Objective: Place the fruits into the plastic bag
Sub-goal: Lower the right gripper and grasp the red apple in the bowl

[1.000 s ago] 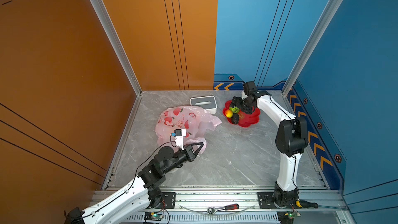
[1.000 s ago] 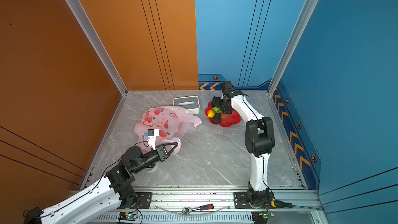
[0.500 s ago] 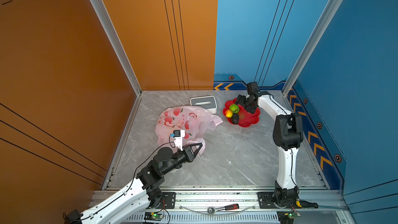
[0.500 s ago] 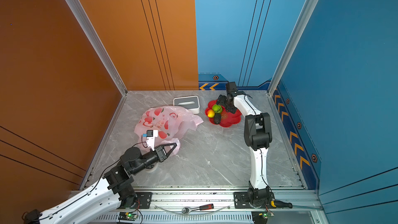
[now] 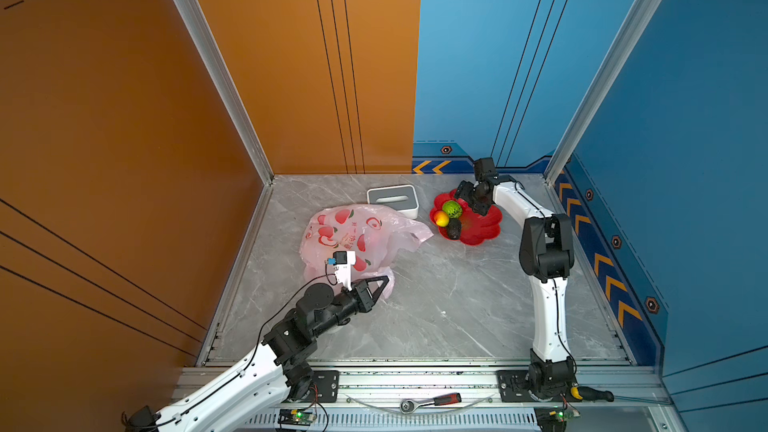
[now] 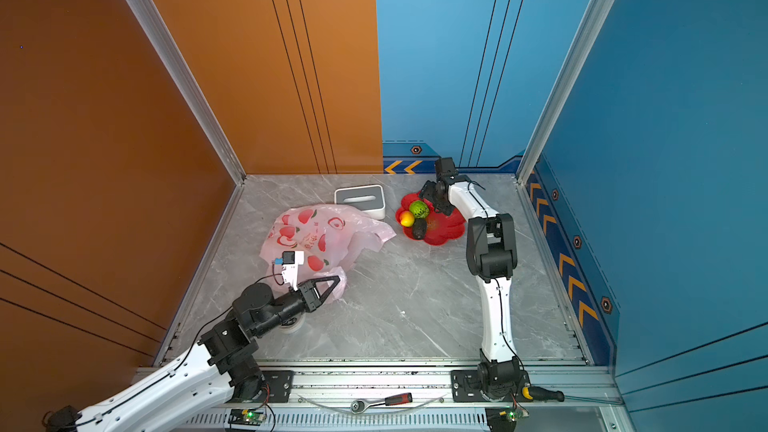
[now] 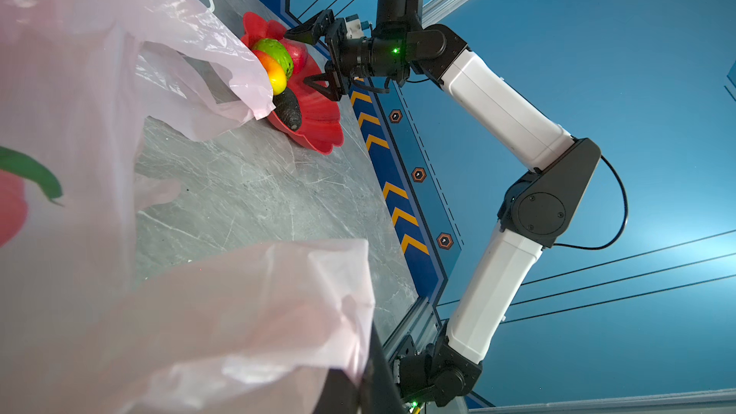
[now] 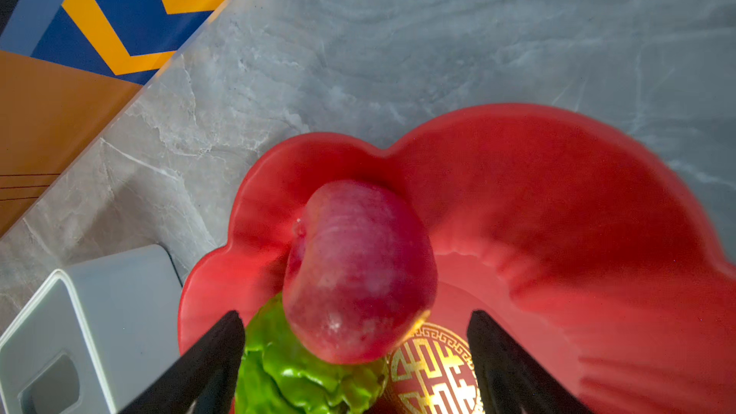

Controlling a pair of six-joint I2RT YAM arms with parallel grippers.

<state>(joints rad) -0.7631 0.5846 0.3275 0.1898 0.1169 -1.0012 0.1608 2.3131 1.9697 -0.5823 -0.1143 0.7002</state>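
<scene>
Bright even light; soft shadows; rt wrist view blurry nr edges.

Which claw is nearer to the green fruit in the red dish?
Right. The right claw hangs open over the red dish, right beside the green fruit. The left claw is far across the table, shut on the bag's near edge.

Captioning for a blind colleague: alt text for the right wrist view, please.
A pink-red fruit lies in a red flower-shaped dish, framed by two open black fingers, beside a green fruit. A white-and-grey tissue box stands nearby on the marble table.
</scene>
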